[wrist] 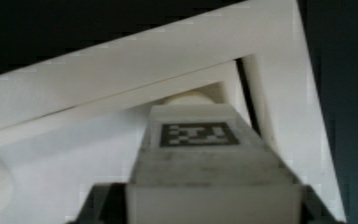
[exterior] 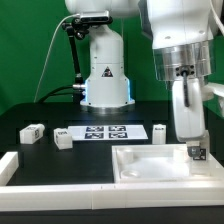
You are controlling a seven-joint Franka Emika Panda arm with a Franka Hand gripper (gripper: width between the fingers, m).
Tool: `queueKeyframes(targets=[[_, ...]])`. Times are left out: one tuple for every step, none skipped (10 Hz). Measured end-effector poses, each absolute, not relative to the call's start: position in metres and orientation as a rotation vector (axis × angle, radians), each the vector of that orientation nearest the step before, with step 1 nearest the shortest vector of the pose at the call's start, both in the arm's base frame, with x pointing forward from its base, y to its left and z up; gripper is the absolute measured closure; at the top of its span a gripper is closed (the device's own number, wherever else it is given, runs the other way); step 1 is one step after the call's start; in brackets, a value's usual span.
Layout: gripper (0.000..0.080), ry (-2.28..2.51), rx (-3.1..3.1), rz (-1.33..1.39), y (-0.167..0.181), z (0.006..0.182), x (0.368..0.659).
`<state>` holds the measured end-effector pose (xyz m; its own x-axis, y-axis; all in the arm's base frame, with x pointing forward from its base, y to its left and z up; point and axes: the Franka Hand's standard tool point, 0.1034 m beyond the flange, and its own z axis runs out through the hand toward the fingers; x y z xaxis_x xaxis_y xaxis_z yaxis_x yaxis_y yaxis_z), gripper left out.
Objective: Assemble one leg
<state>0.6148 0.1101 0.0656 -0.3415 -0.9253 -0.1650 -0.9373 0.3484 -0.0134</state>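
My gripper (exterior: pixel 194 150) is shut on a leg (wrist: pixel 201 150), a white post with a black-and-white tag on its side. It holds the leg upright over the near right corner of the large white tray-like part (exterior: pixel 150 170). In the exterior view the leg's tagged end (exterior: pixel 197 153) shows just below the fingers, at the tray's rim. In the wrist view the leg points down into the tray's inner corner (wrist: pixel 229 85), and its lower end looks close to the tray floor.
Other small white legs lie on the black table: one at the exterior view's left (exterior: pixel 31 132), one beside the marker board (exterior: pixel 64 139), one to the board's right (exterior: pixel 160 131). The marker board (exterior: pixel 100 131) lies at mid table. A white ledge (exterior: pixel 10 165) runs along the front left.
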Motion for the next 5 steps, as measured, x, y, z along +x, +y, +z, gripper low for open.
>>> queueKeyframes(targets=[[0.0508,2.417,-1.766,0.121,0.1101,0.0656,0.6148],[0.0508,2.391,-1.799,0.118,0.1106,0.0655,0.6147],[0.0331,2.378,-1.815,0.117,0.1109,0.0656,0.6148],[0.0213,2.338,-1.861,0.111,0.1108,0.0657,0.6150],[0.0213,2.216,-2.004,0.102,0.1110,0.0659,0.6148]])
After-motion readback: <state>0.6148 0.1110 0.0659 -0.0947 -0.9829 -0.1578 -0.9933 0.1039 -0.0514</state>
